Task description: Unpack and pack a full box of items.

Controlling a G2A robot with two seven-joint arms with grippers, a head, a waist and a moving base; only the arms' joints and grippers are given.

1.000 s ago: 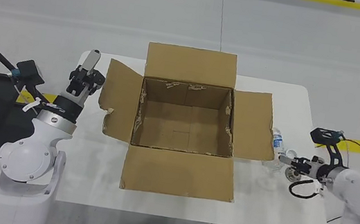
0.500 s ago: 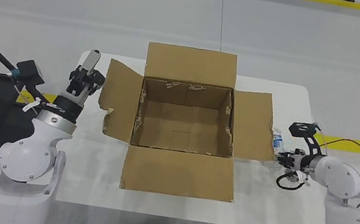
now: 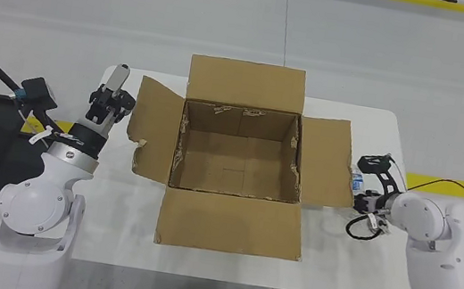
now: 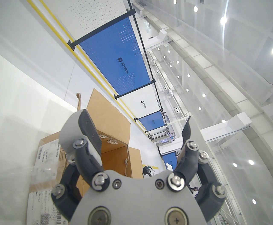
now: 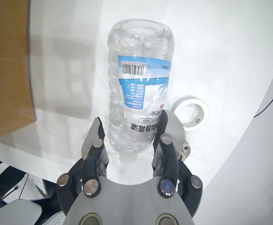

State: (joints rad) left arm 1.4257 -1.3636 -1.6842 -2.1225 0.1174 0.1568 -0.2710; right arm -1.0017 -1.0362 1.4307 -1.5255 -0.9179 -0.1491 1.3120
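An open cardboard box (image 3: pixel 233 167) stands mid-table with its four flaps spread and nothing visible inside; it also shows as the box (image 4: pixel 115 119) and the box flap (image 5: pixel 15 64). A clear plastic bottle (image 5: pixel 138 85) with a blue-and-white label lies on the white table by the right flap, the bottle (image 3: pixel 356 178). My right gripper (image 5: pixel 131 121) is open, its fingers straddling the bottle's neck end; one pad (image 5: pixel 161 125) touches it, the other stands a little off. The right gripper (image 3: pixel 365 199) sits just right of the box. My left gripper (image 4: pixel 136 122) is open, holds nothing and points upward left of the box, the left gripper (image 3: pixel 116 78).
A silver metal ring (image 5: pixel 191 115) lies on the table beside the bottle, with another small metal part (image 5: pixel 184 150) behind the finger. The white table (image 3: pixel 341 260) has bare room in front of and right of the box.
My right arm has moved left and toward the box's right flap, bringing its gripper over the bottle. The left arm and the box have stayed put.
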